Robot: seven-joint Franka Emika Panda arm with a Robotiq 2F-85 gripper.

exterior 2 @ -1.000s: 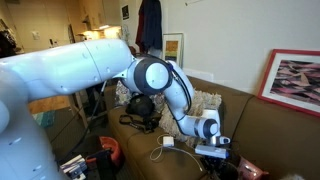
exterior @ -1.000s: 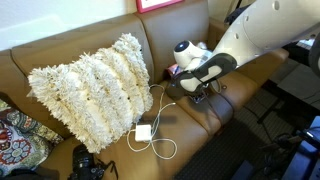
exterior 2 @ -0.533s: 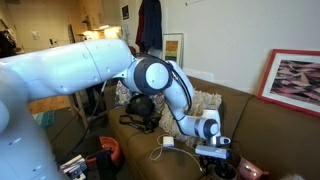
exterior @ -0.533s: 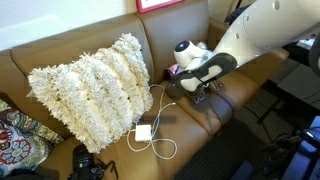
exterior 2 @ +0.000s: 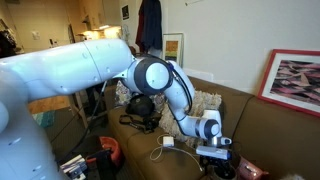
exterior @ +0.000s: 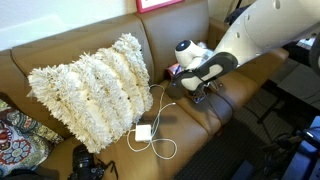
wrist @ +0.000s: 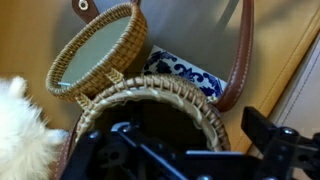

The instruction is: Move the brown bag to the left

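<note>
Showing the brown bag [wrist: 150, 90] on the seat of the brown leather couch [exterior: 90, 45], directly under the gripper [wrist: 185, 135].
The bag is a round woven pouch. Its round lid [wrist: 95, 50] is tipped open at the far rim, and 1 brown strap [wrist: 240, 60] runs along its side. A blue-patterned piece [wrist: 185, 72] lies just beside the rim, and a white fluffy toy [wrist: 20, 130] sits just beside the opposite side. The gripper stands wide, its 2 fingers on either side of the bag's rim, gripping nothing. In an exterior view, a white shaggy pillow [exterior: 90, 85] and a white charger [exterior: 143, 132] lie near the gripper.
</note>
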